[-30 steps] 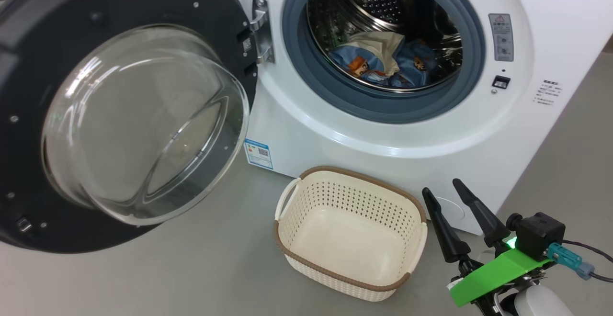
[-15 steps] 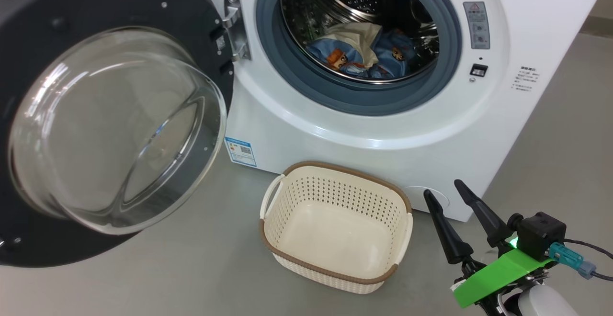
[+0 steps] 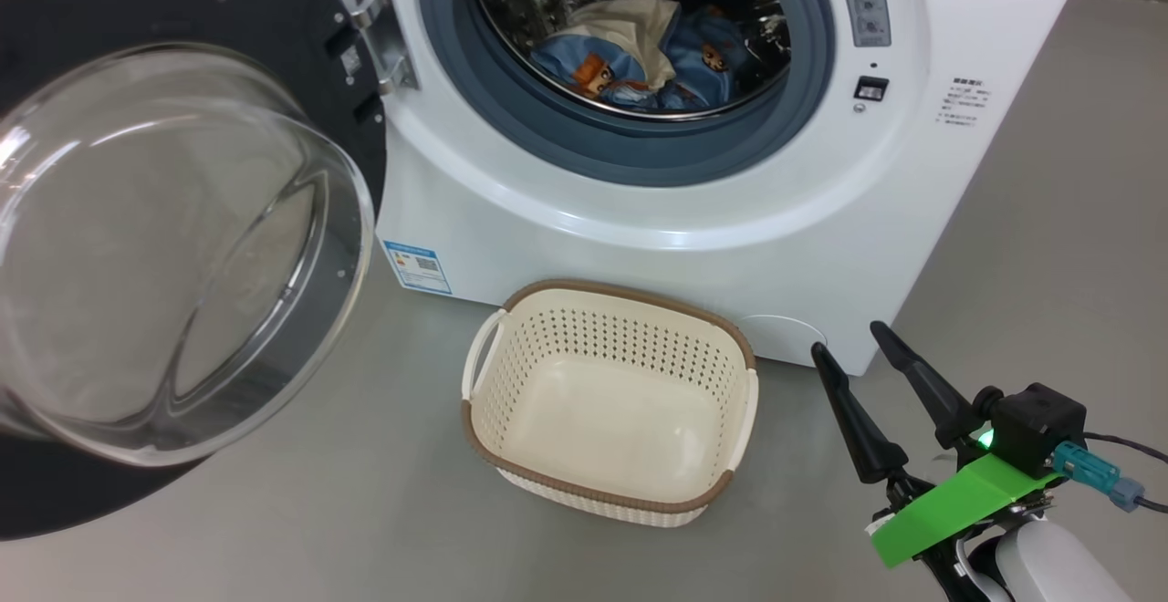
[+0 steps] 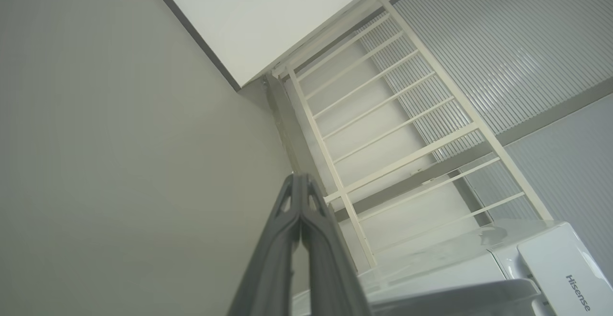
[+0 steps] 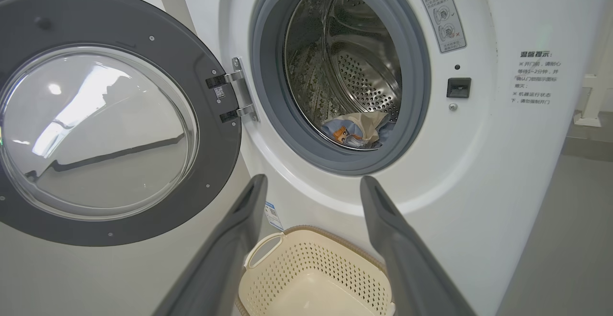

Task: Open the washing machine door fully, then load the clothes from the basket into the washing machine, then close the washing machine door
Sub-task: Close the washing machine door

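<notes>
Smooth grey floor, big white washer standing on it, small cream basket with brown rim upright on the floor just in front of the washer's base

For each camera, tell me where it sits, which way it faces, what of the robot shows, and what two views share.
Head view: on the head, looking forward and down at the washing machine, open door and empty basket; right gripper lower right.
Left wrist view: on the left wrist, looking along the shut left gripper toward a pale railing.
Right wrist view: on the right wrist, facing the drum between its open fingers.
Shared: head and right wrist views both show door, basket and clothes.
</notes>
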You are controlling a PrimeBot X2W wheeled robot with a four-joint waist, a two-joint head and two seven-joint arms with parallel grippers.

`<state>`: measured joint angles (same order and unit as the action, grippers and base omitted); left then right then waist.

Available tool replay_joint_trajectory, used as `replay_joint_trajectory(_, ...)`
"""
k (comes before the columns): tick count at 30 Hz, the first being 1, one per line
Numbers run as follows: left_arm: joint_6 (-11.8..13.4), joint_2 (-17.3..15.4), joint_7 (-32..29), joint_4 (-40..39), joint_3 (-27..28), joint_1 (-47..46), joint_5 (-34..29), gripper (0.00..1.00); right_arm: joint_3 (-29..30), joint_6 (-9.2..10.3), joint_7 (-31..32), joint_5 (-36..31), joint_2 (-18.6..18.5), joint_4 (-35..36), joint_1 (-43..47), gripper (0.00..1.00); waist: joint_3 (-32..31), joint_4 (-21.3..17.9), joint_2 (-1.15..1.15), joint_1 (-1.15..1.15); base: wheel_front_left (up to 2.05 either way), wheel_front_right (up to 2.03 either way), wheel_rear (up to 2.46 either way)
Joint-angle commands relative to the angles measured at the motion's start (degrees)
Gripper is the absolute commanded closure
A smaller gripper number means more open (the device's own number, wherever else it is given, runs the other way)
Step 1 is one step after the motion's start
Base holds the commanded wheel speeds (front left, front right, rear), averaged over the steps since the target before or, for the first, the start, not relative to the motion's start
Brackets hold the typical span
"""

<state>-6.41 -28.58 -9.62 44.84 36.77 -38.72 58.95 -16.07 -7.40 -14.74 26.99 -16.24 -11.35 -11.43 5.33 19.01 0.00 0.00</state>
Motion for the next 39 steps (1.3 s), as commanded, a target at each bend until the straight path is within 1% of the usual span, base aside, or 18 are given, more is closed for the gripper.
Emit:
replay_joint_trajectory(1, -0.4, -4.3, -0.6, -1.0, 0.8, -1.5, 0.4, 1.0, -1.1, -0.09, -0.3, 0.4, -0.5, 1.6, -1.6, 0.0, 0.5, -0.5, 0.0, 0.0, 0.0, 0.0, 0.0)
replay_joint_trajectory(4, -0.1, -5.0, -2.5, 1.8, 1.3, -2.5, 1.6, 1.0, -0.9, -0.09, -0.3, 0.4, -0.5, 1.6, -1.6, 0.0, 0.7, -0.8, 0.0, 0.0, 0.0, 0.0, 0.0)
replay_joint_trajectory(12, -0.6, -6.8, -8.5, 5.6, -0.9, -3.6, 2.5, 1.0, -0.2, -0.09, -0.3, 0.3, 0.0, 1.7, -1.0, 0.0, 0.2, -0.8, 0.0, 0.0, 0.0, 0.0, 0.0)
replay_joint_trajectory(14, -0.8, -6.9, -10.5, 6.0, -1.5, -3.7, 3.1, 1.0, -0.1, -0.09, -0.3, 0.4, 0.3, 1.7, -1.0, 0.0, 0.0, -0.7, 0.0, 0.0, 0.0, 0.0, 0.0)
replay_joint_trajectory(15, -0.9, -7.2, -13.1, 6.3, -2.5, -3.7, 3.5, 1.0, 0.0, -0.09, -0.3, 0.6, 0.5, 1.7, -0.9, 0.0, -0.2, -0.6, 0.0, 0.0, 0.0, 0.0, 0.0)
replay_joint_trajectory(18, -1.0, -7.4, -16.4, 6.2, -3.9, -3.4, 4.0, 1.0, 0.1, -0.09, -0.3, 0.6, 0.7, 1.7, -0.8, 0.0, -0.3, -0.4, 0.0, 0.0, 0.0, 0.0, 0.0)
replay_joint_trajectory(22, -1.0, -7.2, -21.1, 5.0, -5.5, -2.8, 5.5, 1.0, 0.1, -0.09, -0.3, 0.6, 1.0, 1.5, -0.8, 0.0, -0.7, -0.2, 0.0, 0.0, 0.0, 0.0, 0.0)
replay_joint_trajectory(30, -1.1, -6.9, -33.0, 1.5, -8.0, 0.4, 9.5, 1.0, 0.7, -0.09, -0.3, 0.7, 1.8, 1.3, -0.1, 0.0, -2.4, 0.2, 0.0, 0.0, 0.0, 0.0, 0.0)
replay_joint_trajectory(34, -1.0, -6.5, -38.5, -1.4, -9.8, 1.9, 10.2, 1.0, 1.1, -0.09, -0.3, 0.6, 2.5, 1.2, 0.5, 0.0, -3.4, 0.6, 0.0, 0.0, 0.0, 0.0, 0.0)
replay_joint_trajectory(37, -0.4, -5.7, -42.9, -4.3, -10.6, 3.1, 11.5, 1.0, 1.2, -0.09, -0.3, 0.6, 2.9, 1.3, 0.7, 0.0, -3.9, 0.7, 0.0, 0.0, 0.0, 0.0, 0.0)
replay_joint_trajectory(39, -0.2, -5.4, -44.1, -5.6, -10.8, 3.7, 11.8, 1.0, 1.3, -0.09, -0.3, 0.6, 3.0, 1.3, 0.8, 0.0, -4.1, 0.7, 0.0, 0.0, 0.0, 0.0, 0.0)
